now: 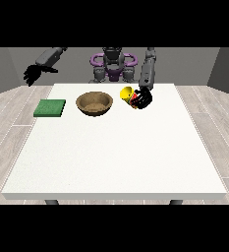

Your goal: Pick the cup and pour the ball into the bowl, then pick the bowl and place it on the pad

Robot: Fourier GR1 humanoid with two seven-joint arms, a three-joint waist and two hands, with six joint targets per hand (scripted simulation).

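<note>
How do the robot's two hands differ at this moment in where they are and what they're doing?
The hand at the view's right is over the table, curled round the yellow cup, which is tilted towards the brown bowl. The hand at the view's left holds nothing, with fingers hanging relaxed. It hangs beyond the table's far-left corner, behind the green pad, while the other is right of the bowl. Both hands are black.

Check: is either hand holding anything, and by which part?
The hand at the view's right holds the yellow cup, tilted, by its side. The other hand holds nothing.
</note>
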